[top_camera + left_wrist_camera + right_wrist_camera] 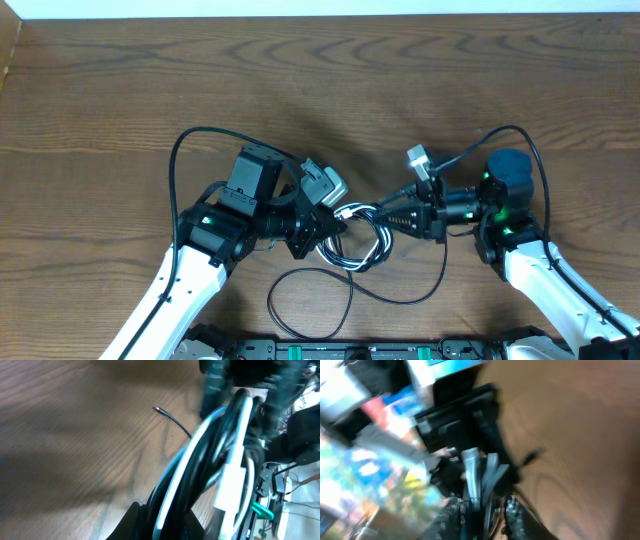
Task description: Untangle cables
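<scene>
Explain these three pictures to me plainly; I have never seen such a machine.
Two robot arms work at a wooden table. One picture looks down from above; the other two come from cameras on each wrist. Between the arms lies a bundle of cables, black and white, looped together. The left pincer is shut on the bundle; its wrist view shows the loops close up. The right pincer reaches the bundle's other side, but its picture is too blurred to show whether it grips.

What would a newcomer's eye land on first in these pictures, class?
First, the bundle of cables, white and black loops bunched at the middle of the wooden table, with the left gripper and right gripper meeting at it from either side. Next, one thin black cable trails from it in a loose loop toward the near edge.
</scene>
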Motion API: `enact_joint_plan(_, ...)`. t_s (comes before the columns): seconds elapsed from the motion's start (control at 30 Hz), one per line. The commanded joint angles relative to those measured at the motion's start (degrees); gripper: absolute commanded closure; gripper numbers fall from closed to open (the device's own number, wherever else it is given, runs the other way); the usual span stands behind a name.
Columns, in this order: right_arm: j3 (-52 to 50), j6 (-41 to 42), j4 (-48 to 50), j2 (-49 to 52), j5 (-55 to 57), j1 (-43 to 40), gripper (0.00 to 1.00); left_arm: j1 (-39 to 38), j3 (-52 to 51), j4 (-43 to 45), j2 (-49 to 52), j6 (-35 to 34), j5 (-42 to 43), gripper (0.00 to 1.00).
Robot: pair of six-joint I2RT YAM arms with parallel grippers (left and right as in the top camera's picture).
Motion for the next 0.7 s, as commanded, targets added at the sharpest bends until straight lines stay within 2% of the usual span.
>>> enact_joint_plan(0.0, 0.4, -1.9, -3.4, -0.5, 16.0, -0.2, 0.70, 0.3, 0.1, -0.3, 0.2, -1.6, -1.7, 0.92)
enact_joint_plan(0.17, 0.4, -4.4, -10.3, -0.5, 30.7, -0.2, 0.69, 0.3, 0.1, -0.2, 0.3, -1.8, -10.3, 0.92)
enact_joint_plan(0.33, 0.4, -6.8, -10.6, -0.5, 30.9, -0.2, 0.70, 0.3, 0.1, 0.1, 1.4, -6.3, -12.2, 0.92)
enact_joint_plan(0.43, 0.4, -6.8, -10.7, -0.5, 30.6, -0.2, 0.73, 0.3, 0.1, 0.0, 3.3, -9.1, -9.0, 0.92)
enact_joint_plan(0.57, 0.4, -7.1, -10.1, -0.5, 28.0, -0.2, 0.69, 0.3, 0.1, 0.5, 6.6, -9.3, -8.9, 0.92)
enact_joint_plan(0.67, 0.4, -7.2, -9.8, -0.5, 25.0, -0.2, 0.69, 0.3, 0.1, 2.8, 9.3, -12.7, -8.8, 0.92)
